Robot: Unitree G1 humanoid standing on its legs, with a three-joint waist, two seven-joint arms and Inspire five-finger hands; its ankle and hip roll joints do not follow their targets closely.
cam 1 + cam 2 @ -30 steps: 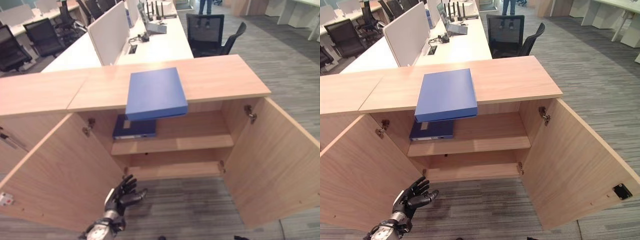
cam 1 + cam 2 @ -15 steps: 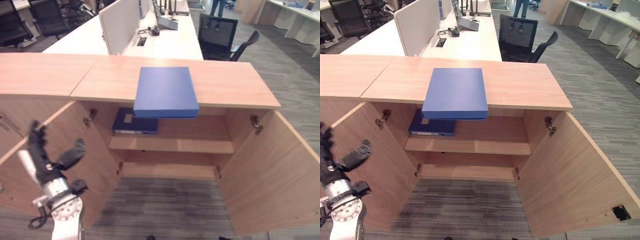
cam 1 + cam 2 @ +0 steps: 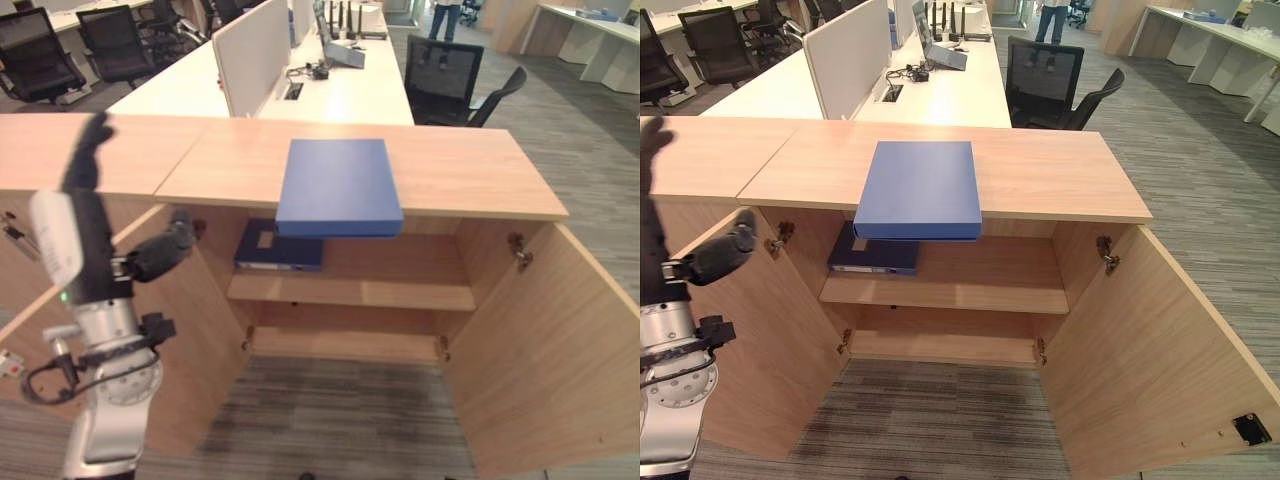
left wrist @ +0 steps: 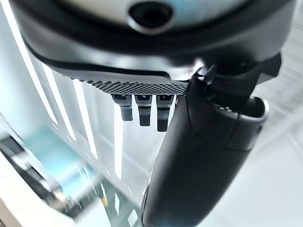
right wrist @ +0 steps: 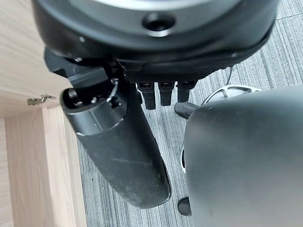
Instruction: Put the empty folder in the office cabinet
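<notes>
Raising an empty left hand (image 3: 95, 225), fingers straight, beside the open cabinet (image 3: 520, 330).
Blue folder (image 3: 340, 185) lies untouched overhanging the cabinet top; grasp and shelving remain; right hand (image 5: 118, 142) relaxed, holding nothing.

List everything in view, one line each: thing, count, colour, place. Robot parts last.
Folder: one, blue, flat on the cabinet top, its near edge jutting past the front.
Second folder: one, dark blue, lying on the upper shelf, left side.
Cabinet: one, light wood, both doors open.
Shelves: two, light wood, inside the cabinet.
Desk: one, white, behind the cabinet.
Divider panel: one, white, standing along the desk.
Office chairs: several, black, by the desks.
Person: one, legs in blue trousers, far back.
Floor: grey carpet.
Left robot hand: dark, raised beside the left door, fingers straight.
Right robot hand: dark, low over the carpet, holding nothing.
</notes>
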